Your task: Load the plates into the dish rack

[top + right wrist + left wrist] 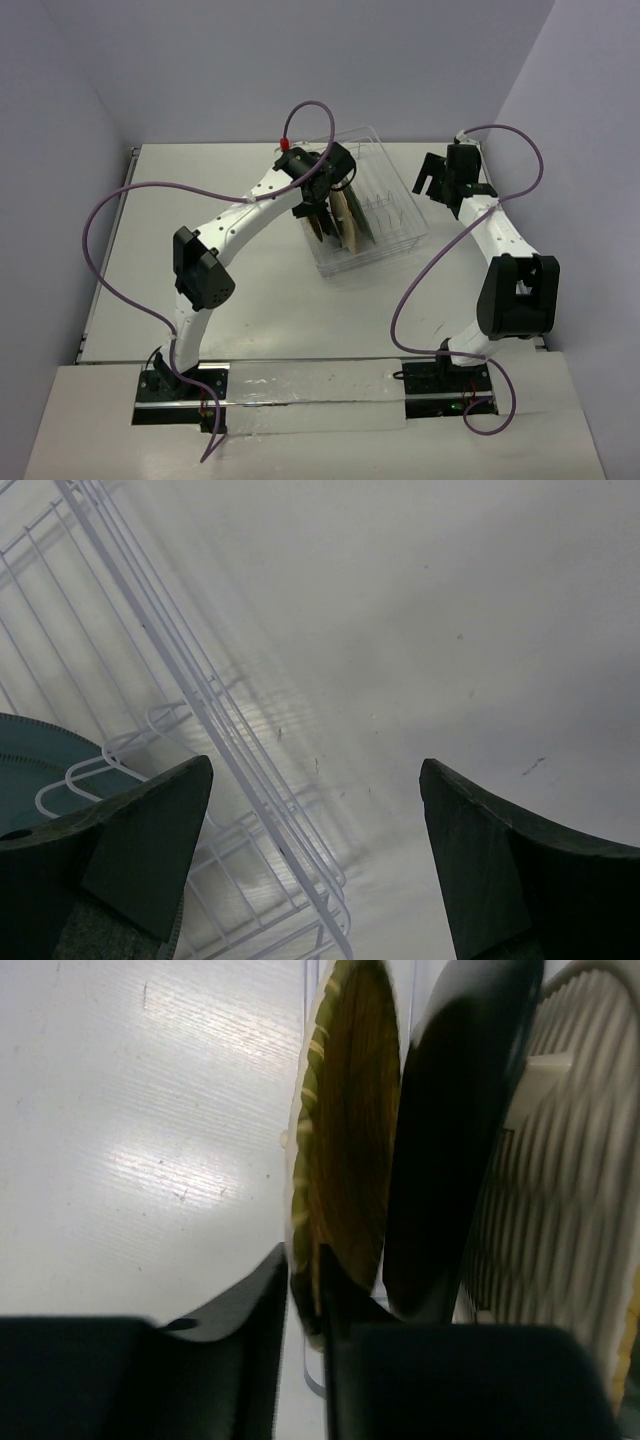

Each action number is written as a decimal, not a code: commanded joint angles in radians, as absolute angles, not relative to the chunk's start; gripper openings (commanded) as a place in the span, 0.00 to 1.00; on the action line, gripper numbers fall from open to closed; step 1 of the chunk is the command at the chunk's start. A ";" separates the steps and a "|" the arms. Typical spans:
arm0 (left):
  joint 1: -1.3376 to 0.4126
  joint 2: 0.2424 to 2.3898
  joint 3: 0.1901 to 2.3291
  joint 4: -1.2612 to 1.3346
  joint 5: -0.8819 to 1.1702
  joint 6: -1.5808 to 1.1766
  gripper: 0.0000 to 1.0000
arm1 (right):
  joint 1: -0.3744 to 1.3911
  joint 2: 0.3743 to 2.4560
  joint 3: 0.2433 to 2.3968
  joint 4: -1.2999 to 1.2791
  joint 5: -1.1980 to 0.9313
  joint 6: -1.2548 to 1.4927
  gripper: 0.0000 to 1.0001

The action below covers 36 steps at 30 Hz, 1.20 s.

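– Plates – where are they rn?
– Three on edge in dish rack (pixel 390 215), side by side in left wrist view. Tan woven plate (pixel 345 1130) is nearest, black plate (pixel 450 1140) next, second woven plate (pixel 560 1180) past it. Grey-blue plate (pixel 30 765) shows thru rack wires in right wrist view.
– Why upright?
– Tines keep them on edge, so each goes in rim-down. Prob. why the wrist works from above.
– Left end effector (pixel 303 1290)?
– Fingers either side of tan woven plate's rim, narrow gap. Clamped or letting go, can't tell.
– Right end effector (pixel 315 770)?
– Fingers wide apart, nothing btwn. It hovers over bare surface (pixel 450 610), just beside rack's outer wall.
– Anything in the way?
– Black plate sits v. close to the tan one, so little room for the inner finger. Straight up is the safe way out, imo. Purple cable (pixel 110 230) loops over the rack's back left corner.
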<state>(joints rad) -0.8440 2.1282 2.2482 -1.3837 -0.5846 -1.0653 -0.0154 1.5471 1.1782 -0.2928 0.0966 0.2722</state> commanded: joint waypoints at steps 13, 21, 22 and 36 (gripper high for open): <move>-0.857 2.122 2.315 -1.371 -0.549 -1.000 0.54 | -0.011 1.549 1.197 -0.291 0.124 0.273 0.91; -0.856 1.953 2.306 -1.309 -0.603 -0.909 0.74 | -0.012 1.497 1.195 -0.291 0.064 0.256 0.92; -0.856 1.951 2.294 -1.288 -0.603 -0.892 0.74 | -0.012 1.491 1.193 -0.291 0.064 0.256 0.92; -0.519 1.688 2.022 -0.968 -0.466 -0.716 0.91 | -0.045 1.363 1.165 -0.290 0.043 0.275 0.95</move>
